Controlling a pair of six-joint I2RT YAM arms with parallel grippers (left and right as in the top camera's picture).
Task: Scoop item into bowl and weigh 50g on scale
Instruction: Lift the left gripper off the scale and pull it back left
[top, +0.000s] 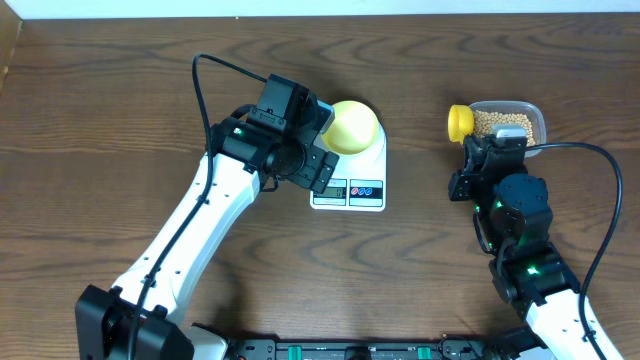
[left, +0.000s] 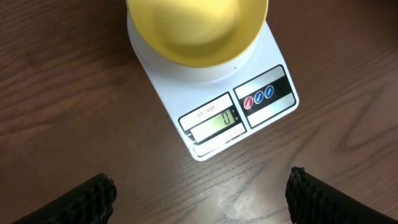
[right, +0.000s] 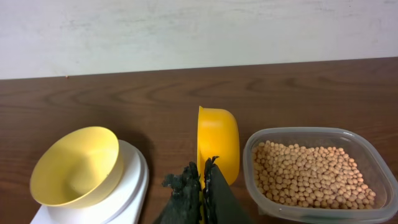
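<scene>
L hand (left: 202, 180): fingers spread wide, gripping nothing; hanging above the wood surface (top: 100, 100). Just ahead of the fingertips, flat on the surface: scale (left: 163, 87), white, front end nearest the hand, turned a bit askew to it. On that near end: display (left: 214, 122) showing 0, w/ btns (left: 259, 98) to the right of it. Farther ahead, on the scale's far end, away from the hand: bowl (left: 196, 31), pale yellow, upright, sitting on top of the scale, inside plain yellow. Partly cut off at top of L wrist view.

R hand (right: 201, 180): fingers pressed together, clamped on scoop (right: 219, 143), seemingly by its thin end. Holds it on edge straight ahead of the fingertips, open side turned to the hand's left, rounded back to the right. Inside of scoop hidden from R wrist view.

Beans (right: 308, 174): ahead & to the right of R hand, heaped in clear tub (right: 376, 165), covering its bottom. Tub just beside scoop's rounded back; touching or apart, can't tell. Bowl & scale ahead & off to the left of R hand, apart from scoop, w/ bare surface between. From overhead: R hand right at tub's near left corner, L hand over scale's left edge, both hands well apart.
</scene>
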